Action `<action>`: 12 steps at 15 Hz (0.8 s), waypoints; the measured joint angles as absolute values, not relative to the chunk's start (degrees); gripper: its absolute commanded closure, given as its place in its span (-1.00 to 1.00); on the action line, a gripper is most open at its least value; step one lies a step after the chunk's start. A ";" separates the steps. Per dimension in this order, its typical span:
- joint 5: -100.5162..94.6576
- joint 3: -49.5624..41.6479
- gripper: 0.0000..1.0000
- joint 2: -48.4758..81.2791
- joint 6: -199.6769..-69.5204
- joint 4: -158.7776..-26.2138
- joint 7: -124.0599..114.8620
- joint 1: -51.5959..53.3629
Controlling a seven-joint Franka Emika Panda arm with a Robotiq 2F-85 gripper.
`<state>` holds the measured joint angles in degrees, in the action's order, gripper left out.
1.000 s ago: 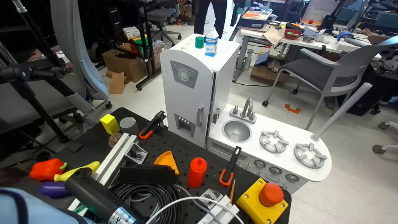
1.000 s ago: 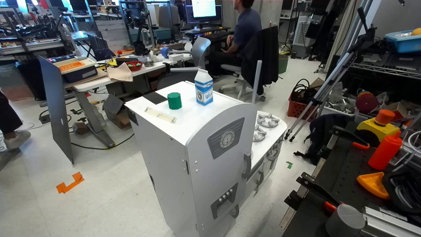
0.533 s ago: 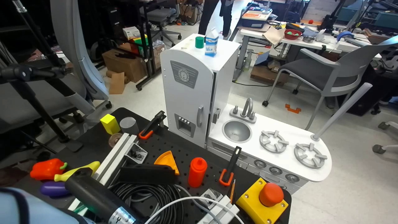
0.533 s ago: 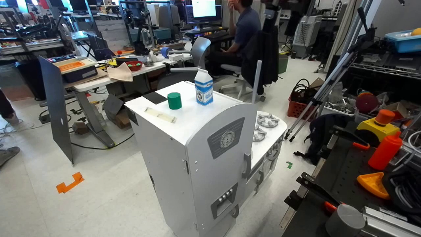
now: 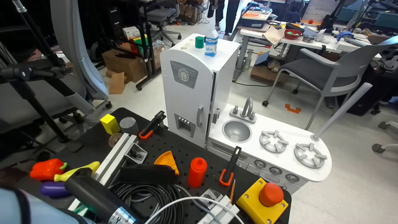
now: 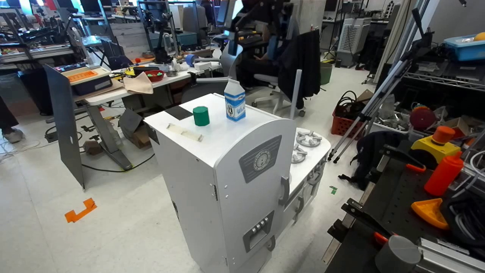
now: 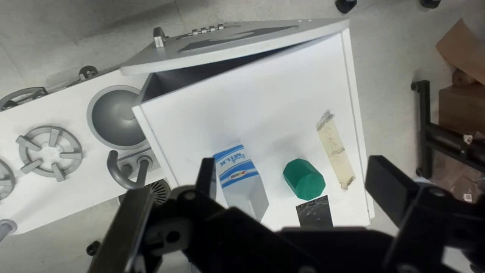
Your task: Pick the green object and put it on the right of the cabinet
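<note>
The green object [image 5: 199, 42] is a small dark green block with a many-sided outline. It stands on top of the white-grey cabinet [image 5: 183, 102], beside a milk carton [image 5: 211, 43]. In an exterior view the green object [image 6: 201, 116] is left of the carton on the cabinet top [image 6: 223, 140]. My gripper [image 6: 253, 47] hangs at the top of that view, above and beyond the carton, touching nothing. In the wrist view my gripper [image 7: 294, 170] is open and empty. The green object [image 7: 304, 179] appears between its fingers, below them. The carton [image 7: 242, 182] appears close to the left finger.
The cabinet door stands slightly ajar. The counter [image 5: 289, 130] with sink [image 5: 237, 131], faucet and burners adjoins the cabinet, lower down. A pale tape strip [image 7: 336, 151] and a black patch [image 7: 314, 212] mark the cabinet top. A black table [image 5: 183, 146] with several objects stands in front.
My gripper has come into an exterior view from the top and moved left and lower, toward the cabinet. The green object, carton and cabinet have not moved. A person walks in the background.
</note>
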<state>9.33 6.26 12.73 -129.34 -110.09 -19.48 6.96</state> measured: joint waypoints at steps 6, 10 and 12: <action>9.16 5.93 -1.00 26.31 -129.31 -96.42 -29.38 10.81; 9.17 4.43 -1.00 33.69 -129.37 -89.00 -37.49 13.19; 9.22 3.83 -1.00 37.03 -129.39 -86.09 -41.63 13.88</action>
<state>9.22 3.83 37.03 -129.39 -86.09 -41.63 13.88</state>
